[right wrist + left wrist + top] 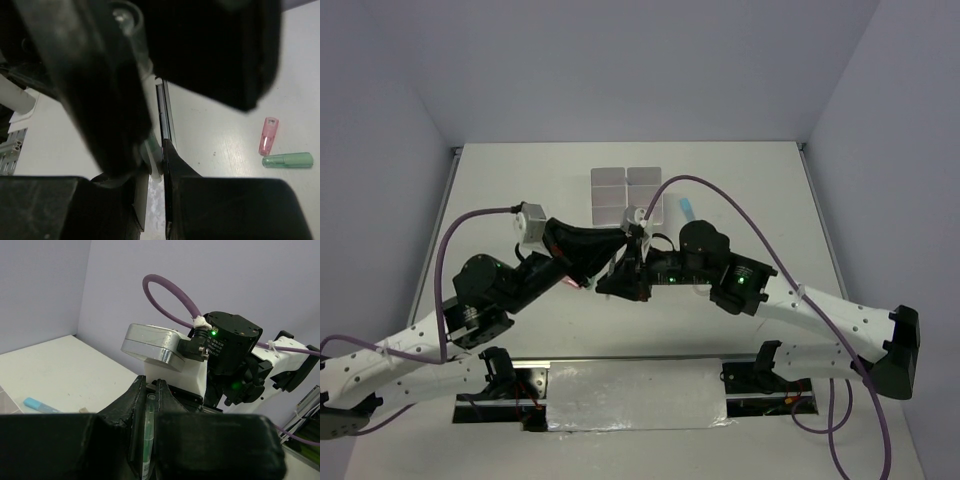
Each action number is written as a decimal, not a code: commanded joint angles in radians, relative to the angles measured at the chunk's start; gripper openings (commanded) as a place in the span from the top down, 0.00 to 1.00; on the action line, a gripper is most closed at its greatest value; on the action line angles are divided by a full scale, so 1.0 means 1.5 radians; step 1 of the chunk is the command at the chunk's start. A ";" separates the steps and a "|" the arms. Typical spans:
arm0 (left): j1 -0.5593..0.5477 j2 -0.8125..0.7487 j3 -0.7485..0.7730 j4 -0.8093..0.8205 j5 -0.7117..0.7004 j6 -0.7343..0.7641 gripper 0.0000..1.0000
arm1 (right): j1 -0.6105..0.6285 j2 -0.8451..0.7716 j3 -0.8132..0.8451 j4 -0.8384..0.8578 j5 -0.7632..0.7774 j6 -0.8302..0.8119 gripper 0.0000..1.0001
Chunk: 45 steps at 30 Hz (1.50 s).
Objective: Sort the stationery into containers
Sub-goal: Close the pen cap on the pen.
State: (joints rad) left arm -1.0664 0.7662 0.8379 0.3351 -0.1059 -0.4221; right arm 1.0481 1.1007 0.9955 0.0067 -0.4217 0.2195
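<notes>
Left hand (151, 391) and right hand (156, 161) both clamp one thin pen (148, 432) (containers (620, 186) beyond, contents indiscernible).

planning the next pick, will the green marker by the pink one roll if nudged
Probably: the green marker looks round and lies on its side on the table. Short hard plastic, so likely stiff and light. The pink marker nearby might block it.
</notes>
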 commanded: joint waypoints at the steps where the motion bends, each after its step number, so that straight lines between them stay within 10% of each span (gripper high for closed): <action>1: -0.024 0.015 -0.033 -0.076 0.136 -0.038 1.00 | -0.009 0.009 0.028 0.171 0.073 0.019 1.00; 6: -0.024 -0.026 -0.031 -0.131 0.079 -0.032 0.69 | -0.011 -0.005 0.014 0.169 0.085 0.020 1.00; 13: -0.024 -0.067 -0.027 -0.158 0.047 -0.018 0.63 | -0.009 -0.009 0.007 0.168 0.086 0.026 1.00; 20: -0.024 -0.072 -0.028 -0.163 0.038 -0.006 0.98 | -0.002 0.019 0.038 0.117 0.052 0.008 1.00; 25: -0.024 -0.061 -0.034 -0.152 0.058 0.005 1.00 | 0.001 0.025 0.043 0.102 0.032 0.003 0.98; 29: -0.024 -0.074 -0.047 -0.146 0.057 0.003 1.00 | -0.002 -0.009 0.009 0.124 0.059 0.004 0.69; 45: -0.024 -0.105 -0.073 -0.132 0.026 -0.019 1.00 | -0.015 -0.090 -0.020 0.168 0.128 0.029 0.67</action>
State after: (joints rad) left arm -1.0840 0.6289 0.7570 0.1883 -0.1036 -0.4255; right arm 1.0550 1.0214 0.9649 0.1070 -0.3202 0.2642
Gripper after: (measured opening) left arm 0.211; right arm 0.333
